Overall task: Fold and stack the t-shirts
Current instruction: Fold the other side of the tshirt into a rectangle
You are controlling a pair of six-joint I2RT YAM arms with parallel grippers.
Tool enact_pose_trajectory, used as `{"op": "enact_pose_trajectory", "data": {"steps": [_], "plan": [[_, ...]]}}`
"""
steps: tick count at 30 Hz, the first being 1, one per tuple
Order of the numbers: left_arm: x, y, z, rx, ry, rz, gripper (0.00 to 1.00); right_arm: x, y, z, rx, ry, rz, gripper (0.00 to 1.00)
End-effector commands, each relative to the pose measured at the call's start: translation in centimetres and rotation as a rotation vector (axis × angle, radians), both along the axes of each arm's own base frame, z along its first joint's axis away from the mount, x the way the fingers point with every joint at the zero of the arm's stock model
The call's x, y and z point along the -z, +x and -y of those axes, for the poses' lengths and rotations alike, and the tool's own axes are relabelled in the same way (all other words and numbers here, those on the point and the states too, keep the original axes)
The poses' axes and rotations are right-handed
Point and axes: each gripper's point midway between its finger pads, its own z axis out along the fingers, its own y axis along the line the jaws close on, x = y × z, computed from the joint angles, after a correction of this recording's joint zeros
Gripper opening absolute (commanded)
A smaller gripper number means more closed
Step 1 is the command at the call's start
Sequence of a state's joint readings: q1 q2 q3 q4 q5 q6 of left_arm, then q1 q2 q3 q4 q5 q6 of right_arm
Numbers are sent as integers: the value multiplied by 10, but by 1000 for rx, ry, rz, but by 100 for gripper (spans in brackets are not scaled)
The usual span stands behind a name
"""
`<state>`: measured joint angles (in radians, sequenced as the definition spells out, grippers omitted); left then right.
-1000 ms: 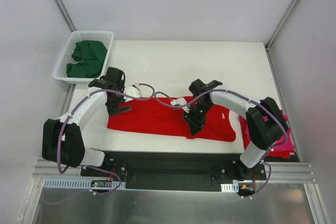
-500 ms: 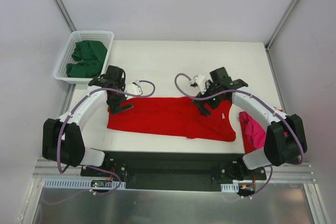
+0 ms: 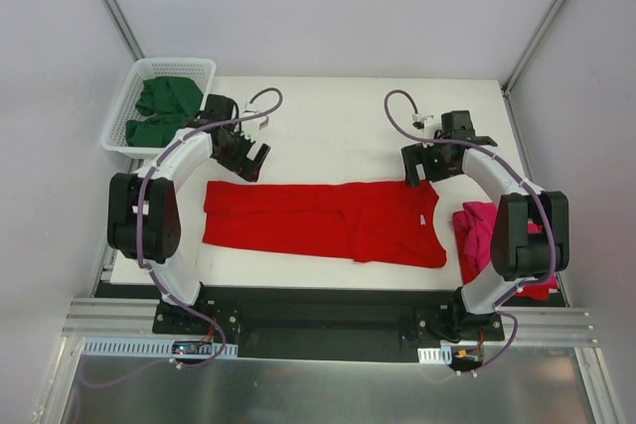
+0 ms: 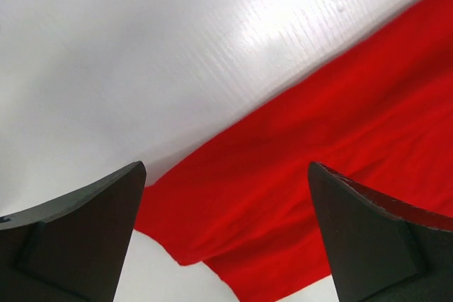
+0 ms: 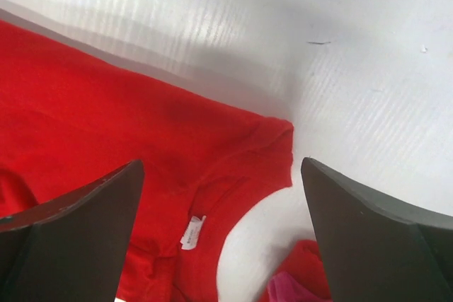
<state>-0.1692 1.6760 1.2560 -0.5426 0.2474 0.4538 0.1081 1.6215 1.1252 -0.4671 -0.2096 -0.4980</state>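
A white tabletop (image 3: 338, 111) is filling the overhead view's centre. A bright red cloth t-shirt (image 3: 318, 220) is lying flat in a long band across its lower middle. A white plastic lattice basket (image 3: 121, 111) at upper left is holding crumpled dark green t-shirts (image 3: 164, 111). A magenta-pink t-shirt (image 3: 477, 230) is lying bunched at right. The left gripper (image 3: 250, 158) and right gripper (image 3: 411, 168) are hovering by the red shirt's upper corners, jaws spread wide, gripping nothing.

The flat cloth t-shirt (image 3: 328, 223) is plain bright red, its neck label (image 5: 191, 232) white; the crumpled cloth shirt (image 3: 479, 230) magenta-pink; the bunched cloth shirts (image 3: 164, 111) dark green; the plastic lattice basket (image 3: 117, 124) white.
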Motion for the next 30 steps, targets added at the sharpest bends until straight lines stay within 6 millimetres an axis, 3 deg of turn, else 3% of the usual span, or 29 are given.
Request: {"op": "enact_pose_trajectory", "data": {"steps": [1,11,22,30], "plan": [[0,19,9,-97,-114,-29,99,-16,18,-16,6,79,46,96],[47,14,-16,-93,-13,-115,99,2,13,-28,-83,122,-12,96],[61,-2,-28,-64,46,-124,99,29,21,-18,-95,54,-54,99],[59,-15,-34,-18,78,-111,99,19,18,-5,-107,-19,-27,97]]}}
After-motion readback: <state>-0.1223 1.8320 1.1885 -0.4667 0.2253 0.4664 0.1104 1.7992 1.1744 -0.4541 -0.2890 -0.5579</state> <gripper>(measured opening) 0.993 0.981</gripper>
